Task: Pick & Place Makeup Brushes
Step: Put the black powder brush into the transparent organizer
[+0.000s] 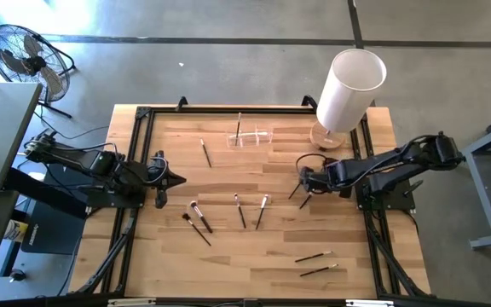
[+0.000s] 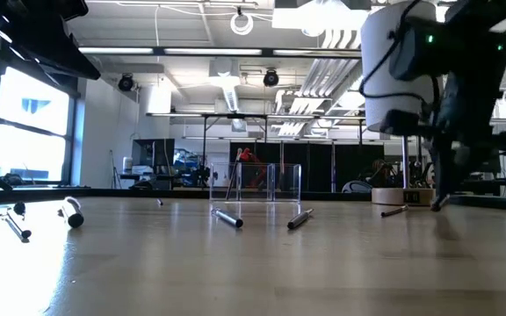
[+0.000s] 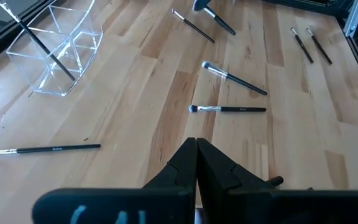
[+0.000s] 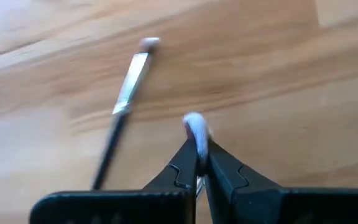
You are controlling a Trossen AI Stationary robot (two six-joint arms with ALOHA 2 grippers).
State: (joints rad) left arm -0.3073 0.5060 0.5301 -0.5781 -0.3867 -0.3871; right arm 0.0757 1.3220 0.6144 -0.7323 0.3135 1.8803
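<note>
Several makeup brushes lie loose on the wooden table (image 1: 228, 256), among them a pair at mid-table (image 1: 251, 211) and two near the front right (image 1: 315, 263). One brush (image 1: 239, 126) stands slanted in the small clear holder (image 1: 252, 136). My right gripper (image 4: 201, 146) is at the table's right side (image 1: 303, 181), pointing steeply down and shut on a pale-tipped brush (image 4: 194, 124). Another brush (image 4: 126, 99) lies on the wood just beside it. My left gripper (image 3: 196, 146) waits shut over the table's left side (image 1: 177, 179), holding nothing. My right gripper pinches the brush just behind its pale bristle tip (image 4: 195, 126) between its two fingers. The fingers come from above, pointing steeply down. The tip sticks out past the fingertips toward the wood; the handle is hidden behind the fingers.
A big white cylinder (image 1: 348, 89) stands on a round base at the far right corner, close behind my right arm. A dark frame (image 1: 135, 170) runs around the table. Bare wood lies between the mid-table brushes and the front edge.
</note>
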